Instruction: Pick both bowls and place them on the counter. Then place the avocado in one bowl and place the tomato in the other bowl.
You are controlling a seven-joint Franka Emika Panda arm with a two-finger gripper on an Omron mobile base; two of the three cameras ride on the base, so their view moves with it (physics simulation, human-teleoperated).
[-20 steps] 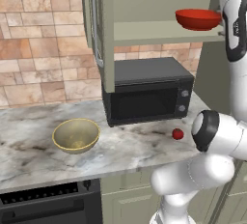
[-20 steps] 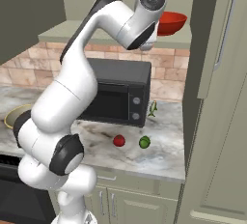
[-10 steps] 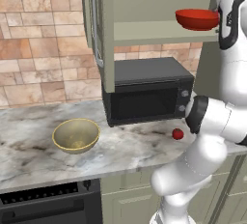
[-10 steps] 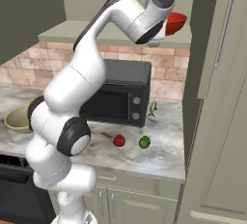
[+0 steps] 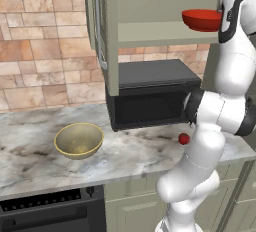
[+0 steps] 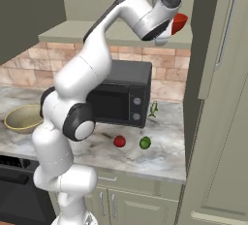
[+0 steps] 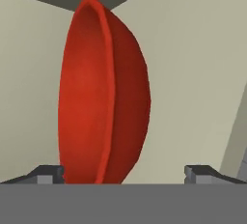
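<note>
Left base view: marble counter point(image 5: 30, 166) runs wide, front edge above the dark oven point(image 5: 50, 213) and cabinet doors point(image 5: 135, 211). Open cabinet point(image 5: 160, 6) hangs above, its door point(image 5: 102, 31) swung out with the edge facing the room. Black microwave point(image 5: 150, 96) sits under the cabinet shelf point(image 5: 155, 32), close beneath it. White arm point(image 5: 215, 116) rises at the right, reaching up to shelf level.

Tan-olive bowl point(image 5: 79, 139) sits upright on the counter, left of the microwave, bare marble all around it, well apart from the counter's front edge. Red bowl point(image 5: 201, 19) rests on the shelf near its right end, close to the front lip, with the arm's wrist just beside it.

Right base view: red bowl point(image 6: 178, 23) pokes out behind the wrist; tall pantry panel point(image 6: 218, 98) stands close on the right, tight room there. Tomato point(image 6: 119, 141) and avocado point(image 6: 145, 143) lie on the counter in front of the microwave, near each other but apart, nearer the front edge than the wall.

Hand view: gripper point(image 7: 130, 172) fingers spread wide, nothing between them touching; red bowl point(image 7: 103, 97) seen edge-on, its rim near the left fingertip point(image 7: 48, 174), contact unclear. Right fingertip point(image 7: 202, 172) has bare cabinet wall ahead.
</note>
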